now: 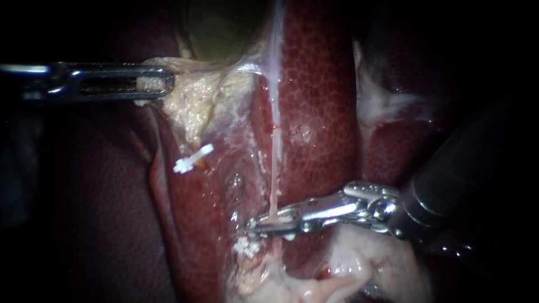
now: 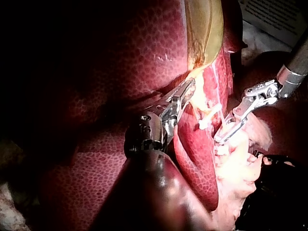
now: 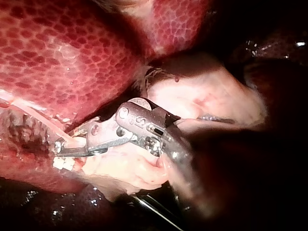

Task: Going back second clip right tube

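Lower centre, our right instrument [image 1: 273, 225] holds its jaws apart astride the right tube [image 1: 274, 168], a white clip [image 1: 247, 247] just below. Our left instrument [image 1: 160, 84] clamps pale tissue [image 1: 188, 106].

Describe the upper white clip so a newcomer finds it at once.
Start at the olive-green gallbladder at the top, then follow the pale yellowish tissue below it, gripped by my left instrument. Just under that tissue lies the small white plastic clip, slanted. Unlike the other white clip lower down, it is well clear of my right instrument.
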Tool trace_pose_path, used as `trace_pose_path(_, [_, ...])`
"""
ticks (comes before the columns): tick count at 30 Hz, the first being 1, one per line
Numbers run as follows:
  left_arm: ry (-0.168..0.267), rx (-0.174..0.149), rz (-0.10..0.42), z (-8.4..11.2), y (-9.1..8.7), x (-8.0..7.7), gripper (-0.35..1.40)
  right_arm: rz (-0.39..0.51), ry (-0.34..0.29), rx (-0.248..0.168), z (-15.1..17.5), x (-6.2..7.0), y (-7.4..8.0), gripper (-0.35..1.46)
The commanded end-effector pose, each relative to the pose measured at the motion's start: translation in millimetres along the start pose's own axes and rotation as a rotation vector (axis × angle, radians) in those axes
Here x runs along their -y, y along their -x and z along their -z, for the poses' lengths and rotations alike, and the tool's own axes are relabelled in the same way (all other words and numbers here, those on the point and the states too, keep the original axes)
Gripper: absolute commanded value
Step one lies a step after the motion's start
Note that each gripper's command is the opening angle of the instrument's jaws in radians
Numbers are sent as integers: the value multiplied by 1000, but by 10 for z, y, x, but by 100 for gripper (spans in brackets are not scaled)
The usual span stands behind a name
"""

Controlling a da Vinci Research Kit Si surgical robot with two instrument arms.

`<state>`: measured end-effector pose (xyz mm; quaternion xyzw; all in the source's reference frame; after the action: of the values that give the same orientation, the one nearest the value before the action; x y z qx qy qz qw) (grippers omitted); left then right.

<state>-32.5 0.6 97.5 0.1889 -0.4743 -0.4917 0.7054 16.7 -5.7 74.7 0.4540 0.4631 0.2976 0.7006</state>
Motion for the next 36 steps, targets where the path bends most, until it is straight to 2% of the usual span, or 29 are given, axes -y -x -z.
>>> trace_pose_path(1, [0,0,0,0,0,0,-35,0,0,0,0,0,-1,-35])
trace_pose_path(10, [0,0,0,0,0,0,-35,-7,6,6,1,1,-1,-32])
trace_pose_path(11, [0,0,0,0,0,0,-35,5,6,7,1,1,0,-20])
trace_pose_path(12, [0,0,0,0,0,0,-35,59,15,5,1,0,0,-3])
trace_pose_path(13, [0,0,0,0,0,0,-35,100,45,-9,1,-1,-1,23])
trace_pose_path(14, [0,0,0,0,0,0,-35,110,63,-18,0,-2,-3,37])
trace_pose_path(15, [0,0,0,0,0,0,-35,114,75,-22,-1,-4,-6,48])
trace_pose_path(17, [0,0,0,0,0,0,-35,132,80,-27,-2,-10,-13,55])
trace_pose_path(20, [0,0,0,0,0,0,-35,181,112,-42,1,-15,-18,60])
trace_pose_path(25, [0,0,0,1,0,0,-35,261,115,-33,9,-13,-18,60])
trace_pose_path(31, [0,0,0,1,0,0,-35,323,114,-27,28,-5,-26,60])
trace_pose_path(36, [-1,0,0,1,0,0,-35,377,111,-23,58,6,-42,60])
